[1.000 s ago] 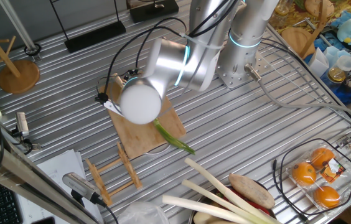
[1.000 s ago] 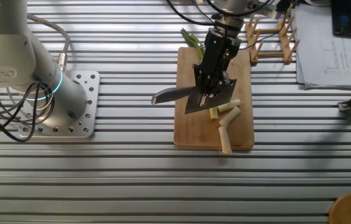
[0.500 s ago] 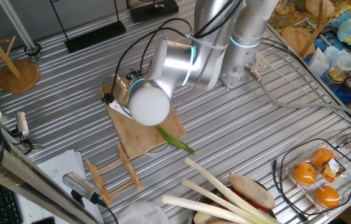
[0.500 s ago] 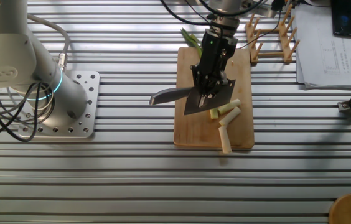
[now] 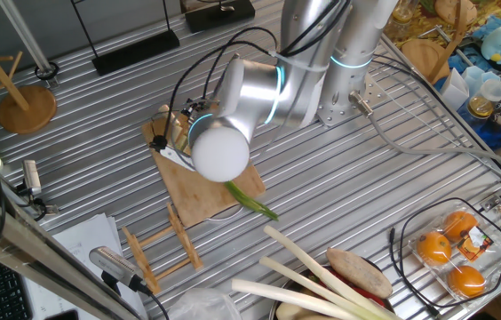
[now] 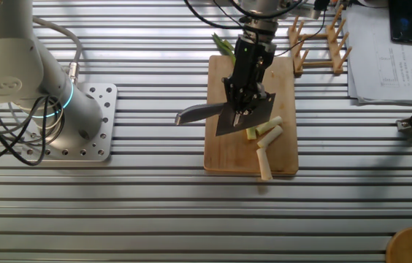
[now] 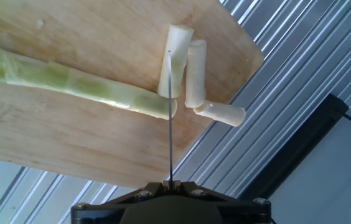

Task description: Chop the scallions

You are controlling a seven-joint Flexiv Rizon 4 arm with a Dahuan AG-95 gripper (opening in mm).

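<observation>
A scallion stalk [image 7: 70,81] lies along a wooden cutting board [image 7: 70,143], pale at its cut end, with the dark green leaf tip [image 5: 252,202] hanging off the board's edge. Three short pale cut pieces [image 7: 194,74] lie just past the cut end, also seen as cut pieces [image 6: 266,139] in the other fixed view. My gripper [image 6: 244,108] is shut on a knife [image 6: 220,115], held crosswise over the board. In the hand view the blade [image 7: 170,112] shows edge-on as a thin line running from my gripper [image 7: 170,185] across the stalk's cut end.
A wooden rack [image 6: 315,44] stands beside the board, with papers [image 6: 385,58] past it. The arm's base [image 6: 74,120] sits to the left. Thick pale stalks [image 5: 322,276], a pack of oranges [image 5: 450,253] and a wooden stand [image 5: 27,107] lie around the table.
The wrist and the knife have shifted slightly along the stalk toward its green end. The stalk and the cut pieces have not moved.
</observation>
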